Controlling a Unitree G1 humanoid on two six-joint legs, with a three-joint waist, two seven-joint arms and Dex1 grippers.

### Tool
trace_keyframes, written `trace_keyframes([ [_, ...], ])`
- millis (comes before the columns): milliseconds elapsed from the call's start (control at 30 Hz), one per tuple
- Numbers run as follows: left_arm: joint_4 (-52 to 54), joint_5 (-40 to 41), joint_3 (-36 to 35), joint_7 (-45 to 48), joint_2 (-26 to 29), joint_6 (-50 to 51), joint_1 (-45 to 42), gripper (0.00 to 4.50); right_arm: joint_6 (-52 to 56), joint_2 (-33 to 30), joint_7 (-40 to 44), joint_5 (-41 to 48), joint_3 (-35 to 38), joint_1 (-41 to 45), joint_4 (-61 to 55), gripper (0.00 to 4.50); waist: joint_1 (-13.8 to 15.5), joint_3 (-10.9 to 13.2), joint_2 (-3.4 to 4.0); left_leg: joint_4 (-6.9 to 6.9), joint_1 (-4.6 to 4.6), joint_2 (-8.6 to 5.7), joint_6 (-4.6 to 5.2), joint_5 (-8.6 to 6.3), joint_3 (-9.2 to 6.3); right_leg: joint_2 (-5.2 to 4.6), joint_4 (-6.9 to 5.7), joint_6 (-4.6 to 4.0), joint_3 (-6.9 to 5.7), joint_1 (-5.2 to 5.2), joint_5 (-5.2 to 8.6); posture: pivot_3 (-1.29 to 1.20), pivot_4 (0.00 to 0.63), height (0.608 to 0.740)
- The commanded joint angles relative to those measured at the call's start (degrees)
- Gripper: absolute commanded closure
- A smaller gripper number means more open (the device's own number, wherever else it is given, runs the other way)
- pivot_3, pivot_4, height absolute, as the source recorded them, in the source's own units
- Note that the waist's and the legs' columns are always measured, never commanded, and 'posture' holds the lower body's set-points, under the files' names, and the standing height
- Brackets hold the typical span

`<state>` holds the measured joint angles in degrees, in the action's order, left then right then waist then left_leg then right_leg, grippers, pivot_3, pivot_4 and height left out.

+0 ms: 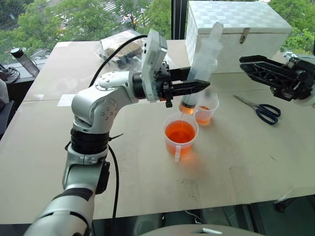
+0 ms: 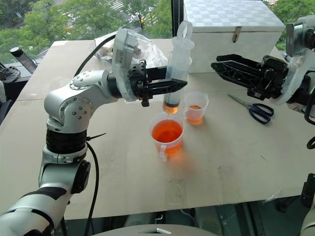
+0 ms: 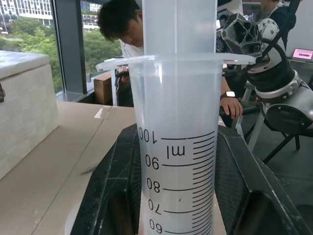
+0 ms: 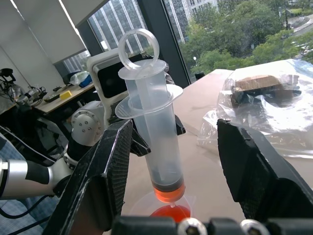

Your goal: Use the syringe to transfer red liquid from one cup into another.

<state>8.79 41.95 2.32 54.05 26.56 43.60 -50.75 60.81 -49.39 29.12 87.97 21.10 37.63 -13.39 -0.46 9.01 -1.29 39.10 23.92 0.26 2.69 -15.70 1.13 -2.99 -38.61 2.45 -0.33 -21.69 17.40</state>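
Left end effector [image 2: 170, 86] is clamped on the syringe [image 2: 177, 69], pinching the barrel from both sides about halfway down. The syringe stands nearly upright, ring end up and tilted a bit toward 1 o'clock, nozzle down. There's a thin band of red liquid [image 4: 168, 194] sitting at the bottom of the barrel under the dark seal, so it's mostly empty. The tip hangs just above the big cup [image 2: 167, 133], over its far rim at roughly 12 o'clock, not dipped into the liquid as far as I can tell.

The big cup sits around the middle of the bench [image 2: 221, 167], filled with red liquid, with its white tab handle pointing toward 6 o'clock. The small cup [image 2: 195, 107] is right beside it at about 1 o'clock, with just a shallow layer of orange-red at the bottom.

Right end effector [image 2: 219, 64] is off at 3 o'clock from the syringe, fingers spread apart, gripping nothing, pointing back toward the syringe but well clear of it.

Other stuff: scissors [image 2: 256, 111] with dark handles at 3 o'clock from the small cup, a white box [image 2: 231, 19] at the back, and a plastic bag [image 1: 120, 49] at 11 o'clock.
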Motion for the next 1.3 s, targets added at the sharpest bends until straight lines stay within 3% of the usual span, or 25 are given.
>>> trace_keyframes([
  [33,-8.2,-5.4,0.0,1.1,-2.4,-9.2,-5.9,3.12,-5.7,2.4,-3.5,1.3,4.5,2.7,1.6,1.59,0.2,0.0,0.00,0.02,0.00,0.00,0.00,0.00,0.00,0.02,-0.02,0.00,-0.01,0.00,0.00,0.00,0.150,0.740],
  [300,-28.3,-13.1,-0.4,1.5,-11.8,-25.0,-14.2,3.12,-10.8,6.0,-8.3,-3.3,3.3,5.6,1.6,1.59,1.1,0.0,0.00,0.00,0.03,-0.01,0.00,0.00,0.06,0.01,0.03,0.01,0.01,-0.03,0.00,0.00,0.150,0.740],
  [533,-40.4,-16.1,-0.6,5.9,-18.3,-35.6,-17.0,3.12,-15.1,8.2,-10.0,-14.4,-0.1,5.9,-0.4,1.59,1.3,0.0,0.01,-0.01,0.07,-0.01,0.00,0.00,0.11,0.01,0.03,0.01,0.01,-0.06,0.00,0.00,0.150,0.740],
  [1000,-48.3,-19.7,-0.6,10.5,-22.4,-41.8,-17.5,3.12,-17.9,8.1,-8.7,-31.4,-6.0,10.0,-0.7,1.59,1.1,0.0,0.05,-0.02,0.09,-0.01,0.00,0.00,0.10,0.04,-0.01,0.01,0.01,-0.10,0.00,0.00,0.150,0.740],
  [1300,-51.7,-21.1,-1.0,10.7,-23.8,-44.2,-17.9,3.12,-16.2,8.6,-3.0,-33.6,-7.8,12.5,1.5,1.59,1.1,0.0,0.05,-0.01,0.12,-0.01,0.00,0.00,0.09,0.05,-0.18,0.01,-0.03,-0.11,0.00,0.00,0.150,0.740],
])
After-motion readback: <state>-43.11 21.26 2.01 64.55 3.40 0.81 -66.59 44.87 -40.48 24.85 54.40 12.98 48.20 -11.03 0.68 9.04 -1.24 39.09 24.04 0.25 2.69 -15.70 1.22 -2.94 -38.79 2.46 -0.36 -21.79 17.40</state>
